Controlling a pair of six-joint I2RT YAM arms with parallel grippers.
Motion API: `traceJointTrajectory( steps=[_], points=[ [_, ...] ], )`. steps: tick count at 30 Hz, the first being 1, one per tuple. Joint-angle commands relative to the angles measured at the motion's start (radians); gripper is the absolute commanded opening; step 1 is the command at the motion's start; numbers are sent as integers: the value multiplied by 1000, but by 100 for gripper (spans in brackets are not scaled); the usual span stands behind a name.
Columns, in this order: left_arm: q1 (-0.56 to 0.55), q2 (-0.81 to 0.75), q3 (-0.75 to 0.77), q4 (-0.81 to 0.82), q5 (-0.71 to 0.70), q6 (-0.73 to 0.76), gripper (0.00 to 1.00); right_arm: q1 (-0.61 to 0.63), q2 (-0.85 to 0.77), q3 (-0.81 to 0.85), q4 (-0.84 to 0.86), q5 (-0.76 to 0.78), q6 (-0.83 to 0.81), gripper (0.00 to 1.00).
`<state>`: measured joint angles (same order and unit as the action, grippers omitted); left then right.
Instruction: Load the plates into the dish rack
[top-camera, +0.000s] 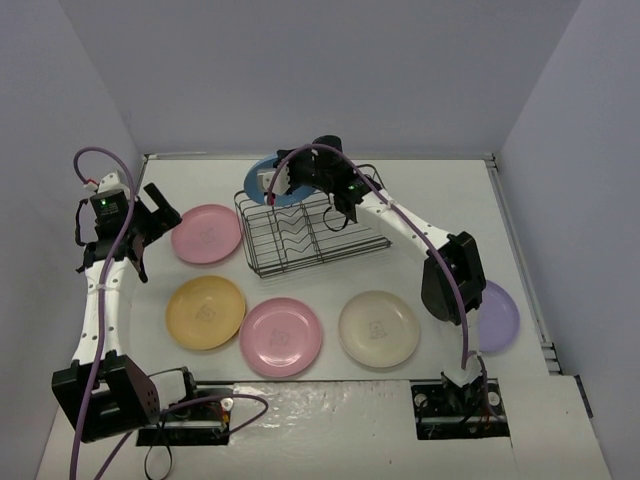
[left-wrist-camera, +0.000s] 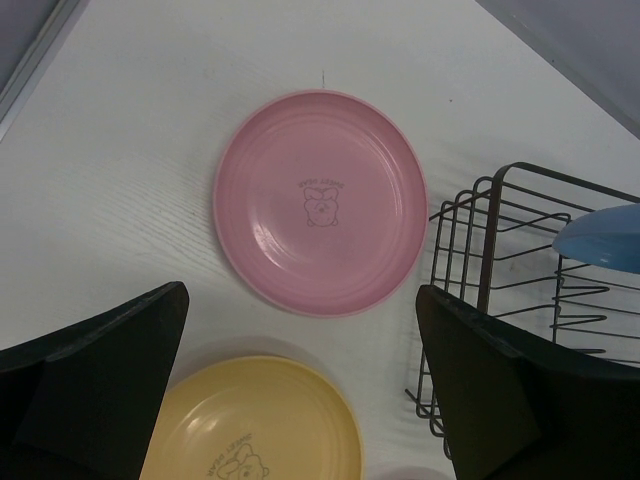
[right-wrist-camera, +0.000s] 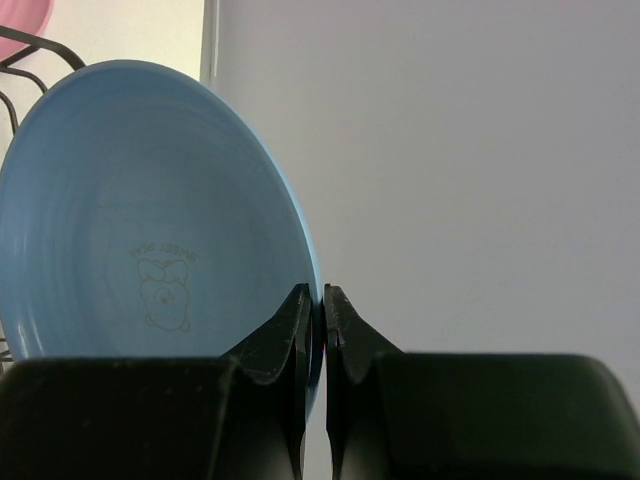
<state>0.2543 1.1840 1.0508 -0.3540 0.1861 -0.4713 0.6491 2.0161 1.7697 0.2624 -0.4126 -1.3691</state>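
Right jaws pinch blue plate (right-wrist-camera: 150, 220); arm (top-camera: 400, 225) stretched forward over dish rack (top-camera: 310, 238).

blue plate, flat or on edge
On edge: the right gripper pinches the blue plate by its rim at the far left corner of the dish rack.

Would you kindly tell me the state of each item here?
Round blue matte plate: held up by its rim.
Black wire dish rack: dividers empty.
Far pink plate: lying flat.
Near pink plate: flat.
Yellow-orange plate: flat.
Cream plate: flat.
Purple plate: flat, partly hidden.
Left hand: open, empty.
Right hand: shut on blue plate.
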Motion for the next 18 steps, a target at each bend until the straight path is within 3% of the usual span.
traceJointTrajectory(
  steps=[1,7,18],
  points=[
    [-4,-3,70,17,-25,21,97,7,-7,90,93,-13,-56,0],
    [-3,-10,71,18,-29,29,97,28,-5,47,208,36,-99,0],
    [-3,-11,69,12,-45,34,97,31,36,37,167,48,-146,0]
  ],
)
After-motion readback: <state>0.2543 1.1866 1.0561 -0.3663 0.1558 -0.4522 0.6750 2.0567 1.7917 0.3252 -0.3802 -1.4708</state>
